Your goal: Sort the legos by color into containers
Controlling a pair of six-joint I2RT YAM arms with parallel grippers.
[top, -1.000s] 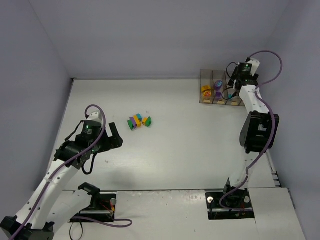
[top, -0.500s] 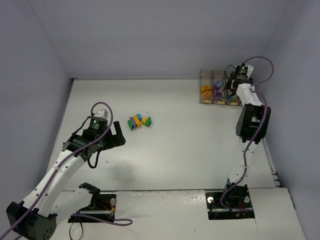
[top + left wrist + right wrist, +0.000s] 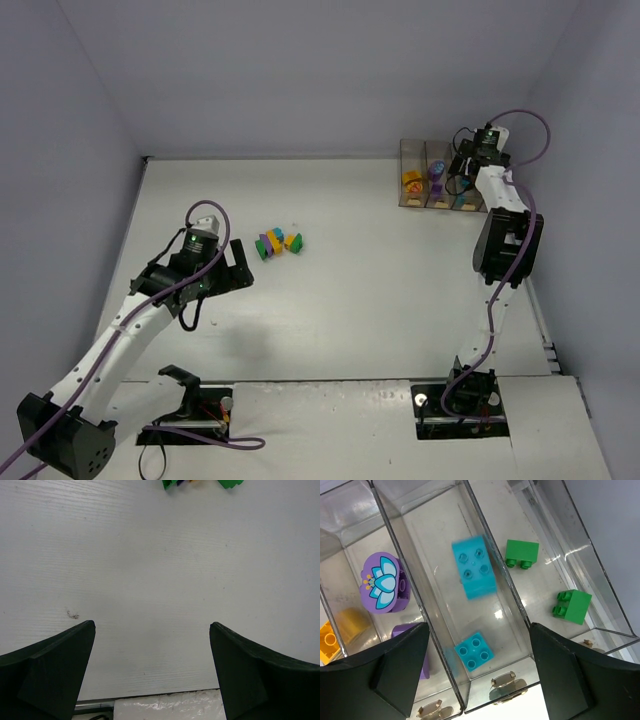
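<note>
Several loose legos (image 3: 277,242), yellow, purple, teal and green, lie in a small pile mid-table; only their edge (image 3: 172,483) shows at the top of the left wrist view. My left gripper (image 3: 238,268) (image 3: 152,625) is open and empty, a short way left of the pile. The containers (image 3: 440,187) stand at the back right. My right gripper (image 3: 462,172) (image 3: 479,630) is open above the third bin (image 3: 445,525). A blurred teal brick (image 3: 474,567) is in that bin, with another teal brick (image 3: 474,651) on its floor.
The other bins hold a purple flower brick (image 3: 382,582), a yellow piece (image 3: 335,630) and two green bricks (image 3: 522,553) (image 3: 571,606). Walls close off the back and both sides of the table. The table's near edge (image 3: 165,700) shows below my left fingers.
My left arm has reached forward toward the pile. My right gripper moved slightly over the bins, and a teal brick now shows in the third bin below its open jaws.
</note>
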